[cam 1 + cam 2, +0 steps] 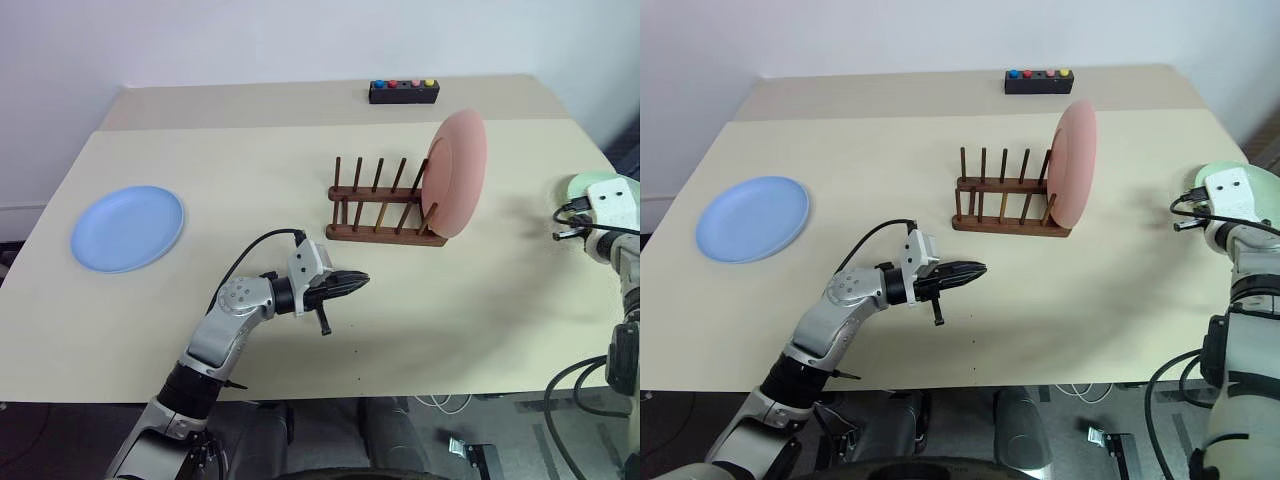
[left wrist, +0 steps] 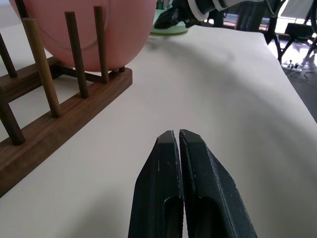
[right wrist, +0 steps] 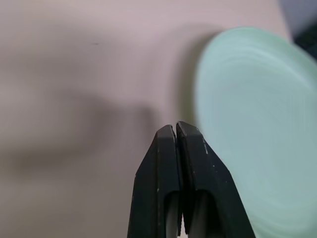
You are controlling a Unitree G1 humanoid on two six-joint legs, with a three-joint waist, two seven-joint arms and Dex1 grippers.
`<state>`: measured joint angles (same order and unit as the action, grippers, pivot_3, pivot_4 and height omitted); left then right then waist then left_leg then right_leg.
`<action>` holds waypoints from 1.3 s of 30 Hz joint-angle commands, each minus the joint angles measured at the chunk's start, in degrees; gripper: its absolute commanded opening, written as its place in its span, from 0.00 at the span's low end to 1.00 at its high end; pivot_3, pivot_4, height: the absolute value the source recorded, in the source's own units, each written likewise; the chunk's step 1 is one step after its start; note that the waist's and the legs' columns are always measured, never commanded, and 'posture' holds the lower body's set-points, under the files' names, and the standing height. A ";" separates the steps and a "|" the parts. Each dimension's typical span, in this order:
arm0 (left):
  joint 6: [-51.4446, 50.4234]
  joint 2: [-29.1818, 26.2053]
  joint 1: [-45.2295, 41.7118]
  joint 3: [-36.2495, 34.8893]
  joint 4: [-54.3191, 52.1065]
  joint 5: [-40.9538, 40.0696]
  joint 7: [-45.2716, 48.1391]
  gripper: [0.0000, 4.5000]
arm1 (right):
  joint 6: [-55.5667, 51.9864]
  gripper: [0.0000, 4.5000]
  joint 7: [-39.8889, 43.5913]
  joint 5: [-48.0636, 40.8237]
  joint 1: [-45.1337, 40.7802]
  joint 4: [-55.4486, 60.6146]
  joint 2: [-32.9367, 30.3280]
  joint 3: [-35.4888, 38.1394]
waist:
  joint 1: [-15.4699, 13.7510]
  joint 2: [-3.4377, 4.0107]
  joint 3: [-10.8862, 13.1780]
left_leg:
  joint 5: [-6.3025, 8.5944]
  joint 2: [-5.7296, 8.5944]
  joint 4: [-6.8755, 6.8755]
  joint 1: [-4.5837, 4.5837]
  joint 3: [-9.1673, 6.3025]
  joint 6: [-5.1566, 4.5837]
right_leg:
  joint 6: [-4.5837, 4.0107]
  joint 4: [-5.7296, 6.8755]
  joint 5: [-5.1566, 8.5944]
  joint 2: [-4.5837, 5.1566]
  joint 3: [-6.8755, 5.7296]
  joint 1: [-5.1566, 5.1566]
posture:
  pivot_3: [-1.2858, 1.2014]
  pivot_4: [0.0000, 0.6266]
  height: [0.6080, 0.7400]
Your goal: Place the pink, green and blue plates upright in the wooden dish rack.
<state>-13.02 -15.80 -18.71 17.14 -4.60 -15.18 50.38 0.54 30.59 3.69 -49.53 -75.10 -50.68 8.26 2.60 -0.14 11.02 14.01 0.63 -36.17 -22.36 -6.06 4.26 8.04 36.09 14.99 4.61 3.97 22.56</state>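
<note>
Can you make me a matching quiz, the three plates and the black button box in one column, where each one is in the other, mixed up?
Things:
1. pink plate
2. blue plate
3. green plate
4. black button box

Places:
A. flat on the table at the robot's far left
B. at the table's far edge, behind the wooden dish rack
C. upright in the rack's right end
D. flat on the table by the right gripper

Pairs: 1-C, 2-A, 3-D, 4-B
</note>
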 commanded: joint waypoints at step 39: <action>1.01 -3.45 0.79 -3.63 -1.47 -0.68 0.11 0.02 | 1.52 0.01 10.43 -11.81 10.40 13.28 -1.52 8.26 | -0.01 0.00 0.00 | 0.00 0.00 -0.01 0.01 -0.01 0.00 | 0.00 0.01 0.00 0.00 0.00 -0.01 | 0.52 0.24 0.96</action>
<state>-12.95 -18.97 -18.25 14.68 -4.59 -15.24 50.46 1.78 41.12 -7.34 -38.90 -64.78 -50.67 15.57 2.59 -0.14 11.02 14.01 0.63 -36.18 -22.34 -6.06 4.26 8.05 36.11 14.99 4.61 3.97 22.55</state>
